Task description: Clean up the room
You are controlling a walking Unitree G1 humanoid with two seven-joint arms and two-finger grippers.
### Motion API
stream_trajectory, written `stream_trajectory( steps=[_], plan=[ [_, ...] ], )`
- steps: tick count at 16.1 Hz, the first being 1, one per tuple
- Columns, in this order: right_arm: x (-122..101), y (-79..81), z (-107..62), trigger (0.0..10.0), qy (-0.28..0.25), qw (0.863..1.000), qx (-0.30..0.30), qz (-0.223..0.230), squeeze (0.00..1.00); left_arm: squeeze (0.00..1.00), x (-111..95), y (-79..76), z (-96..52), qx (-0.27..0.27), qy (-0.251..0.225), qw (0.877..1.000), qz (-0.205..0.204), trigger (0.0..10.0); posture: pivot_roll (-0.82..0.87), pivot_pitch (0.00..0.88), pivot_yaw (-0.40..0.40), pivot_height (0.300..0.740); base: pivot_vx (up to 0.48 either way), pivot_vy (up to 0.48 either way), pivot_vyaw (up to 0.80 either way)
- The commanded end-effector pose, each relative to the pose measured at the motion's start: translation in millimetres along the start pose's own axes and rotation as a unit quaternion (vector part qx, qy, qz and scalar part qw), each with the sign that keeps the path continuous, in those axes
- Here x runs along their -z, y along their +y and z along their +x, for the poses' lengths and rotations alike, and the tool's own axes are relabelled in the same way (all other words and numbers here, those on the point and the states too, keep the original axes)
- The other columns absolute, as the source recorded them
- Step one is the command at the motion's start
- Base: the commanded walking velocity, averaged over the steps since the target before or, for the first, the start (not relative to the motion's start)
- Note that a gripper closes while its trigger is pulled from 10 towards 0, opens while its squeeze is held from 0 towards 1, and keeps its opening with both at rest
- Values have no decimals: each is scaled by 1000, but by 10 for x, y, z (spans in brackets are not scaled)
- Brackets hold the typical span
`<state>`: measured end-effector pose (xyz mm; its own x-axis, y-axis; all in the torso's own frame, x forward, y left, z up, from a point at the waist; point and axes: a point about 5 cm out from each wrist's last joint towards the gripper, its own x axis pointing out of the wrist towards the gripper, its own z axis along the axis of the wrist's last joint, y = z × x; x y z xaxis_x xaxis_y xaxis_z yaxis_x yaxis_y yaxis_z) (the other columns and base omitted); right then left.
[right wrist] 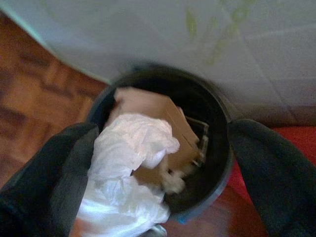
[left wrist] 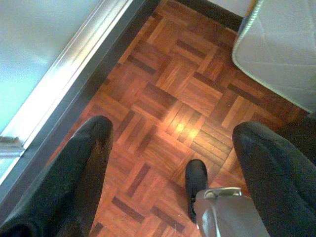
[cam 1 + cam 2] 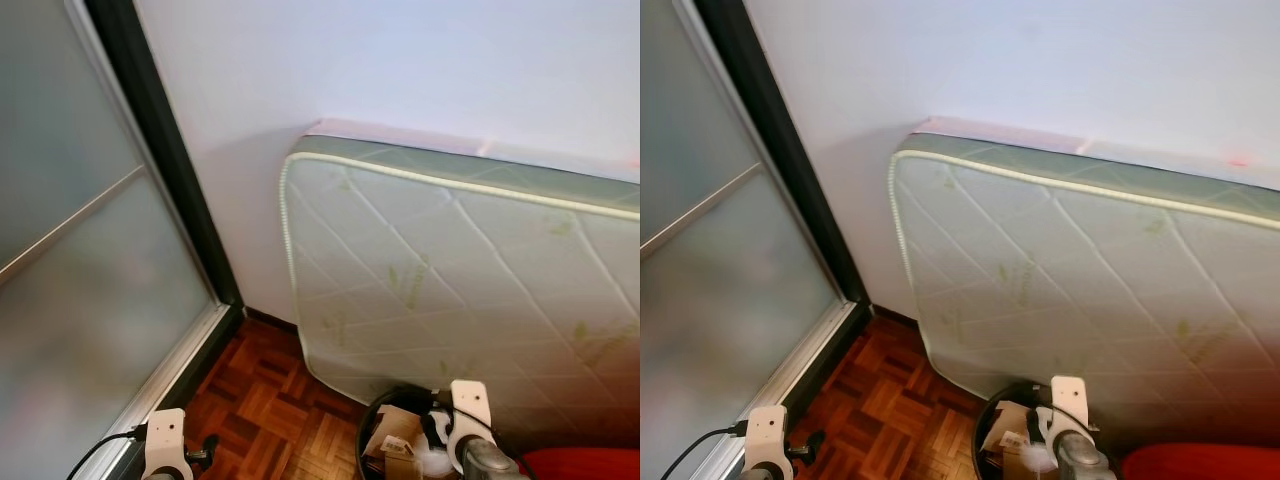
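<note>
Plain pale wall [image 3: 400, 60]. Quilted white mattress [image 3: 470, 290] stands on edge, leaning against wall. Frosted-glass sliding door [image 3: 70, 250] with dark frame [image 3: 165, 150] on left side. Reddish parquet floor [image 2: 173, 98] below, daylight glare on it. Red fabric [image 3: 580, 465] at bottom right corner.

mattress [image 3: 470, 280] 1 | black bin [image 1: 217, 163] 1 | white bag [image 1: 123, 177] 1 | cardboard [image 1: 158, 118] 1

White plastic [image 1: 126, 173] over black bin [image 1: 217, 123] — fingers [image 1: 44, 187] apart.
</note>
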<state>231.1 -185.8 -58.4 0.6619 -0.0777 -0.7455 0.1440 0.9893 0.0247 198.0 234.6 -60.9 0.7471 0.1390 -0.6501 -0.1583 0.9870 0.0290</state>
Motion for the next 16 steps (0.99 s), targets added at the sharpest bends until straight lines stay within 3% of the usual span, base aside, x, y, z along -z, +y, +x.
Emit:
stream_trajectory(
  steps=[1,3,5,6,7,8,9,10,11,12,13,14,15,16],
  plan=[
    [-98,36,16,10000,-12,997,1,74,0,0,77,54,-27,-6,18,1000,-1,10000,78,31,52,740,0,0,0],
    [-42,-55,14,10000,23,987,41,151,0,0,77,51,-25,-6,19,1000,0,10000,81,30,52,740,0,0,0],
    [-52,-45,16,10000,22,988,31,148,0,0,76,46,-23,-6,20,1000,-1,10000,85,30,49,740,0,0,0],
    [-103,-34,20,10000,6,996,24,85,0,0,78,43,-23,-6,20,1000,-1,10000,84,30,50,740,0,0,0],
    [-163,-19,21,10000,-15,998,26,-60,0,0,82,40,-24,-5,21,1000,1,10000,84,30,50,740,0,0,0],
    [-175,16,21,10000,-24,988,18,-148,0,0,84,40,-24,-6,22,1000,1,10000,81,30,51,740,0,0,0],
    [-145,29,24,10000,-10,996,11,85,0,0,90,38,-26,-5,23,1000,2,10000,87,32,49,740,0,0,0],
    [-105,-27,24,10000,10,975,33,218,0,0,91,41,-27,-6,23,1000,2,10000,87,32,49,740,0,0,0],
    [-77,-50,20,10000,21,969,41,244,0,0,92,43,-27,-6,23,1000,1,10000,84,31,50,740,0,0,0],
    [-50,-67,16,10000,29,979,44,197,0,0,96,41,-29,-6,24,1000,2,10000,82,31,52,740,0,0,0],
    [-166,-68,21,10000,-11,999,43,31,0,0,99,42,-30,-5,24,1000,3,10000,85,32,51,740,0,0,0],
    [-275,3,22,10000,-55,997,24,-48,0,0,101,46,-32,-5,25,1000,4,10000,85,32,51,740,0,0,0],
    [-303,4,24,10000,-61,998,19,22,0,0,101,49,-32,-4,25,1000,5,10000,83,33,50,740,0,0,0],
    [-327,-6,26,10000,-63,997,21,45,0,0,100,49,-32,-5,25,1000,5,10000,83,33,50,740,0,0,0]
  ],
)
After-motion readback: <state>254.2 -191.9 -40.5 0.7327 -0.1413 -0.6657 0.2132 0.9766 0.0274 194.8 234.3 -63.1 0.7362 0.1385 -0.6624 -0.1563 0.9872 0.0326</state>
